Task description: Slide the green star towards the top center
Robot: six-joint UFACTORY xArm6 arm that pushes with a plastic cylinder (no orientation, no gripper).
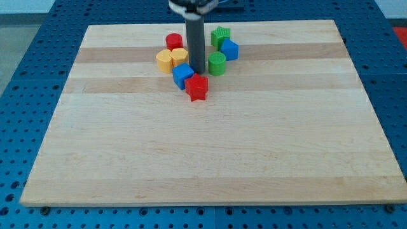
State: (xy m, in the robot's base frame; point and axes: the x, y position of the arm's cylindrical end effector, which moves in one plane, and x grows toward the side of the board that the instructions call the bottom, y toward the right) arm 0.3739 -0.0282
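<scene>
The green star (220, 35) sits near the view's top centre, touching a blue block (229, 49) just below and to its right. My tip (196, 70) stands in the middle of the cluster, left of and below the green star. A green cylinder (217, 63) is right of the tip. A blue cube (183, 75) and a red star (197, 87) lie just below the tip. A red cylinder (174, 42) and two yellow blocks (165, 61) (179, 56) lie to its left.
The wooden board (210, 152) lies on a blue perforated table (19, 95). All blocks are bunched near the board's top centre. The rod (195, 38) hides part of the cluster behind it.
</scene>
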